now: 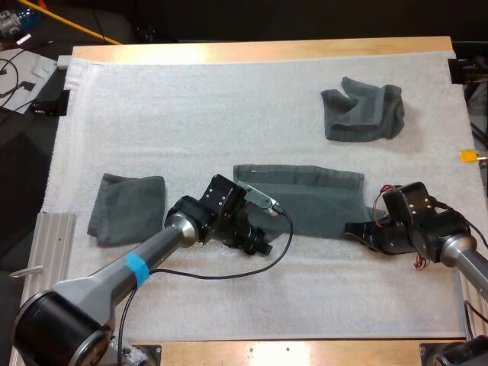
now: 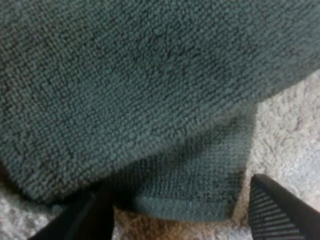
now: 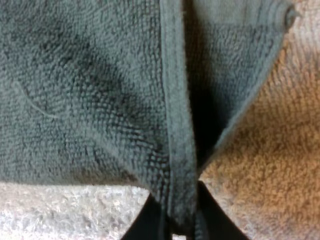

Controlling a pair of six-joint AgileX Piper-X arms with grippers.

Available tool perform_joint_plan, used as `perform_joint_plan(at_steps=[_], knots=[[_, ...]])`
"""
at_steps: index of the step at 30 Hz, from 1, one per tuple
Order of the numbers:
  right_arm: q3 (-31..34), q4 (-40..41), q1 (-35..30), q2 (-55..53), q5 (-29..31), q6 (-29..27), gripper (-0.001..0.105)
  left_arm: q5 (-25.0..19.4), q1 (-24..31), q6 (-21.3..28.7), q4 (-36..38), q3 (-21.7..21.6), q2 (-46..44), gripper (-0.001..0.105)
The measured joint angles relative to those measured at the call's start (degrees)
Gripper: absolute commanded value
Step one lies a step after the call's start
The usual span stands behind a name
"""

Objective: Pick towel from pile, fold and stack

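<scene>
- Flat towel point(image 1: 305, 200) lies spread at frame center on the white mat point(image 1: 229, 114).
- Left gripper point(image 1: 259, 245) is at the flat towel's lower-left corner. Its fingers point(image 2: 280, 210) stand apart with the towel corner between them, not pinched.
- Right gripper point(image 1: 351, 228) is at the lower-right corner, fingers point(image 3: 212, 225) clamped on the towel's hem.
- Folded towel point(image 1: 126, 207) sits center left, well apart from the flat towel.
- Crumpled towel point(image 1: 362, 113) is upper right.
- 3 towels on the mat.

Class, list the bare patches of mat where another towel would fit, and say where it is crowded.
Bare: the far stretch of white mat left of the crumpled towel, beyond the folded towel; also the near strip between the two arms. Crowded: the middle, where left gripper and right gripper meet the half-folded towel.
</scene>
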Motion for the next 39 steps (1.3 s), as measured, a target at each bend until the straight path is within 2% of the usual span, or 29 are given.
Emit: perform_joint_plan(at_steps=[4, 16, 25, 31, 39], knots=[[0.0, 0.0, 0.0, 0.0, 0.0, 0.0, 0.000, 0.5, 0.0, 0.0, -0.5, 0.0, 1.9, 0.052], [0.0, 0.0, 0.0, 0.0, 0.1, 0.0, 0.000, 0.2, 0.0, -0.1, -0.3, -0.2, 2.8, 0.002], [0.0, 0.0, 0.0, 0.0, -0.2, -0.4, 0.000, 0.5, 0.0, -0.3, 1.7, -0.2, 1.3, 0.000], [0.0, 1.4, 0.0, -2.7, -1.1, -1.1, 0.000, 0.4, 0.0, 0.8, 6.4, -0.2, -9.3, 0.000], [-0.5, 6.5, 0.0, -17.6, -3.6, -0.2, 0.000, 2.1, 0.0, 1.8, 15.4, -1.6, -22.8, 0.000]])
